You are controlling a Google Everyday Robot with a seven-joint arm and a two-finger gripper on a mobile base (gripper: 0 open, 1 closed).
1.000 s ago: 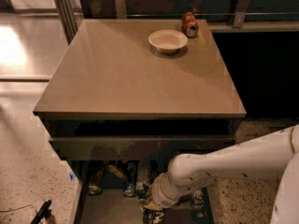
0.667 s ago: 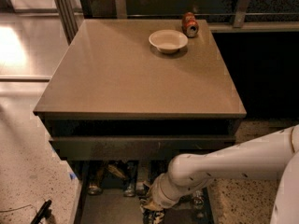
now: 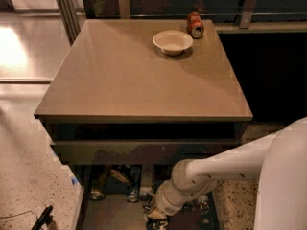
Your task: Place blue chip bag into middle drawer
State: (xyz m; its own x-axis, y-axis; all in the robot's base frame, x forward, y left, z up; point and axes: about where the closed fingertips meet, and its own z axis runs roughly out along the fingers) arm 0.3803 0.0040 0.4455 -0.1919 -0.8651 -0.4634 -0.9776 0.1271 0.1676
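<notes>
The middle drawer point(image 3: 111, 215) stands pulled out at the bottom of the view, with a dull grey-brown floor and thin dark side walls. My white arm comes in from the right and reaches down into it. My gripper point(image 3: 155, 216) is low inside the drawer, near its front middle, just above the floor. Pale crumpled material point(image 3: 154, 223) shows right under the gripper, and I cannot tell what it is. I do not see the blue chip bag; it is hidden or out of view.
A slightly open drawer with a long dark-brown front panel point(image 3: 144, 152) overhangs the back of the middle drawer. Several cans and bottles point(image 3: 98, 191) lie at the drawer's back. A white bowl point(image 3: 172, 41) and a red-orange soda can point(image 3: 194, 25) sit on the tan countertop point(image 3: 120, 75).
</notes>
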